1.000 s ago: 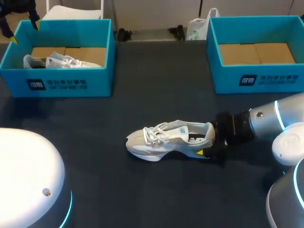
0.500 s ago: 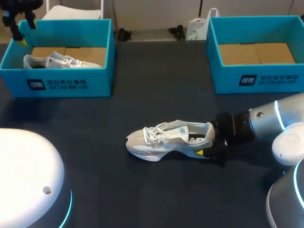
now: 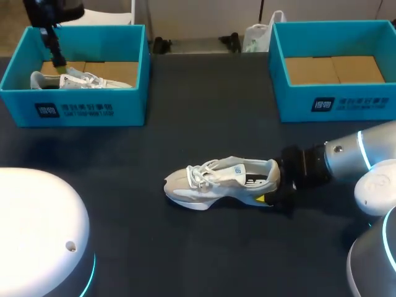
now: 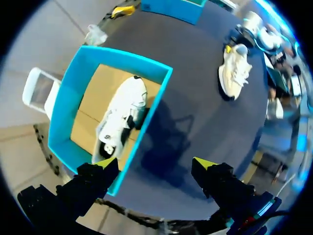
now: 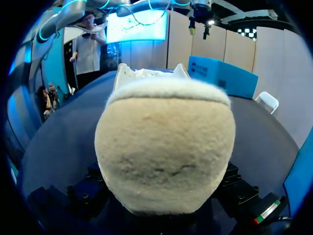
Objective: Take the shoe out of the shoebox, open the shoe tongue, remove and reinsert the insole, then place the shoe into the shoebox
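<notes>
Your right gripper (image 3: 276, 190) is clamped on the heel of the shoe (image 3: 219, 181), one finger on each side. In the right wrist view that fuzzy beige heel (image 5: 164, 147) sits between the fingers and hides their yellow tips. You have the shoe standing upright on its sole on the dark table (image 3: 204, 111), near the middle. Its long axis runs across the table, with the toe pointing to your left and the heel to your right, laces up. Your left gripper (image 4: 155, 164) hangs high over the left shoebox (image 3: 86, 108) with its fingers spread wide and nothing between them. Below it you can see a second shoe (image 4: 122, 115) lying inside that box on the cardboard floor, lengthwise along the box's long side. The right shoebox (image 3: 334, 102) stands at the far right of the table, well apart from the shoe you are holding.
</notes>
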You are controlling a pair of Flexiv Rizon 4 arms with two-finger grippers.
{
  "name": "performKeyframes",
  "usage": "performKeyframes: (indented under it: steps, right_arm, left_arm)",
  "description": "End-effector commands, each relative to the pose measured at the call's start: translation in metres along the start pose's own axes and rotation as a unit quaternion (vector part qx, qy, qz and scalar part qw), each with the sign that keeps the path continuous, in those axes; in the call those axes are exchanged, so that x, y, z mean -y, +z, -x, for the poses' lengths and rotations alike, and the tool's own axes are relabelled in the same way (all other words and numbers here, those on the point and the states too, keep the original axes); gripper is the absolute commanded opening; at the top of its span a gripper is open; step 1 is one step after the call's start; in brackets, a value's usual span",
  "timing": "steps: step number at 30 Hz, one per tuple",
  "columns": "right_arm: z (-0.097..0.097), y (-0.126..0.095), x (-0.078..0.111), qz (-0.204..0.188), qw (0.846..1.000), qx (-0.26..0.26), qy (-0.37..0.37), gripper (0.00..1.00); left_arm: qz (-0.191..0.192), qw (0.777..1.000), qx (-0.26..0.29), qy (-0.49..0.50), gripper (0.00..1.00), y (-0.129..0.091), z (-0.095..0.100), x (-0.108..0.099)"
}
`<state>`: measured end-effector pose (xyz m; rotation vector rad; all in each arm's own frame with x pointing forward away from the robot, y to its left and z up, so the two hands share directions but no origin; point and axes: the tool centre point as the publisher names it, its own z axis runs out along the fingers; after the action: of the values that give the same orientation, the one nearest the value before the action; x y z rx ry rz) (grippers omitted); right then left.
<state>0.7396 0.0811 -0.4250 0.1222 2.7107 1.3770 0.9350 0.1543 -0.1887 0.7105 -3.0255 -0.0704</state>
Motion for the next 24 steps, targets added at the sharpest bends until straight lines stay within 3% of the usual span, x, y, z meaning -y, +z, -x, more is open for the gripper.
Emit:
performKeyframes:
  steps: [1,5,12,13,19,24]
  right_arm:
    - [-0.002,0.007,0.000,-0.003,1.000,0.001,0.000,0.00]
    - [-0.002,0.007,0.000,-0.003,1.000,0.001,0.000,0.00]
    - [-0.002,0.007,0.000,-0.003,1.000,0.001,0.000,0.00]
    - [-0.002,0.007,0.000,-0.003,1.000,0.001,0.000,0.00]
    - [-0.002,0.007,0.000,-0.003,1.000,0.001,0.000,0.00]
    - [-0.002,0.007,0.000,-0.003,1.000,0.001,0.000,0.00]
  left_arm:
    - [0.038,0.918,-0.036,-0.392,1.00,0.001,-0.030,0.009]
    - [0.000,0.895,-0.064,-0.441,1.00,-0.001,-0.062,0.018]
    - [-0.015,0.848,-0.110,-0.519,1.00,-0.002,-0.116,0.035]
    - [-0.015,0.831,-0.111,-0.545,1.00,-0.002,-0.126,0.038]
    - [-0.005,0.813,-0.130,-0.567,1.00,0.003,-0.177,0.048]
    - [-0.028,0.800,-0.128,-0.586,1.00,0.010,-0.221,0.054]
